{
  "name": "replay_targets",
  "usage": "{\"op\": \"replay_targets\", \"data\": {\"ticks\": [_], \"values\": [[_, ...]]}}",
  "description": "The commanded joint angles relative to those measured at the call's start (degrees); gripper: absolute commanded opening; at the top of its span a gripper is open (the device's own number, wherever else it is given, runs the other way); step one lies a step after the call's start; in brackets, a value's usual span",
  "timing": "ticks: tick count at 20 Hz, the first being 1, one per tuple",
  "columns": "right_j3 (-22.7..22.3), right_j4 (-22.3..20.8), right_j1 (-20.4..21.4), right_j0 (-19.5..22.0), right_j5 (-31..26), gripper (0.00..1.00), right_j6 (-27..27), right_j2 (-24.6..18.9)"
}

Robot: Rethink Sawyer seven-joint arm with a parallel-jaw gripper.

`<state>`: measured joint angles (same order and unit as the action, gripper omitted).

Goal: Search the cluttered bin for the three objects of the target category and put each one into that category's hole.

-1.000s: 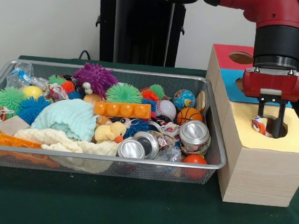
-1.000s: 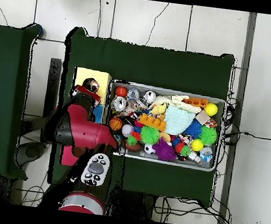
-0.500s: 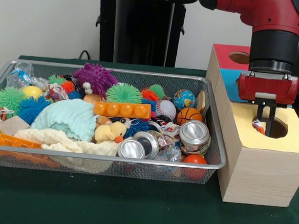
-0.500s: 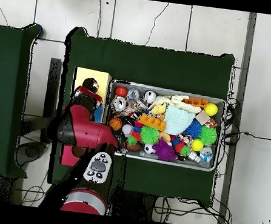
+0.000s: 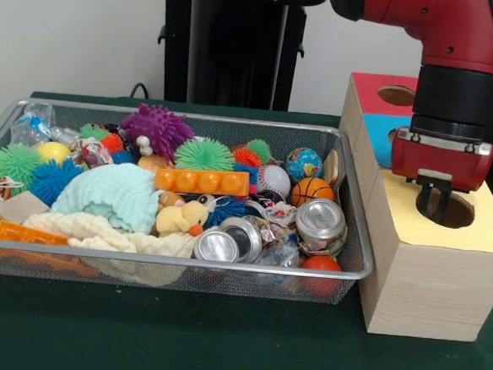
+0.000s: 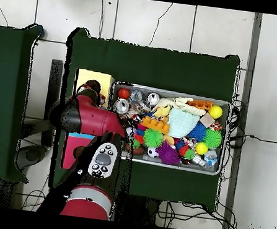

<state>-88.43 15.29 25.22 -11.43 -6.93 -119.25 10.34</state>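
1. The gripper (image 5: 436,207) hangs over the hole (image 5: 452,210) in the yellow section (image 5: 413,226) of the wooden box (image 5: 426,282); its fingers sit close together, and whether they grip anything cannot be told.
2. The wire bin (image 5: 160,276) lies just beside the box, at picture-left of the gripper in the front view.
3. Three crushed cans (image 5: 320,220) lie in the bin's corner nearest the gripper, beside an orange ball (image 5: 320,265).
4. A basketball (image 5: 311,189) sits behind the cans.
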Motion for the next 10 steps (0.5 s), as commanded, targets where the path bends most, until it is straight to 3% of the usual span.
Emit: {"op": "replay_targets", "data": {"ticks": [1,10], "values": [[7.96,-6.13,-4.83,3.24,-19.22,0.00,5.08,-2.53],[3.57,-10.32,-3.95,5.13,-15.79,0.00,2.72,-5.99]]}}
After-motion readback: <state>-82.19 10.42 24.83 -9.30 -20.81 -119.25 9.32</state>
